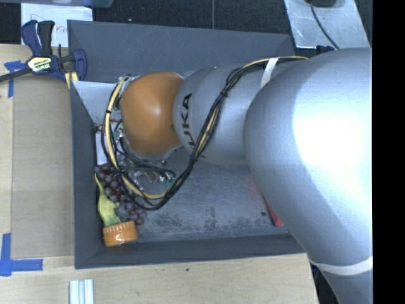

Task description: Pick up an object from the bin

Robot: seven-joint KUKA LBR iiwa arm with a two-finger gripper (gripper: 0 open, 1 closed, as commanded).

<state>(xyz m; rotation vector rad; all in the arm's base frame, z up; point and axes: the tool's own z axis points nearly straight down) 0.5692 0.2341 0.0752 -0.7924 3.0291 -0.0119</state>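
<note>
My gripper point(147, 175) hangs low over the bin's left end, its metal body showing just under the arm's wrist. Right beside it on the left lies a dark purple bunch of grapes point(116, 183), touching or nearly touching the gripper body. Below the grapes a yellow-green piece point(106, 209) leans against the bin's left wall. A short orange round thing point(120, 234) lies in the front left corner.
The arm spans the bin from the right and hides most of its floor. A small red thing point(274, 218) peeks out beneath the arm at the front right. A white flat piece point(99, 147) stands by the left wall.
</note>
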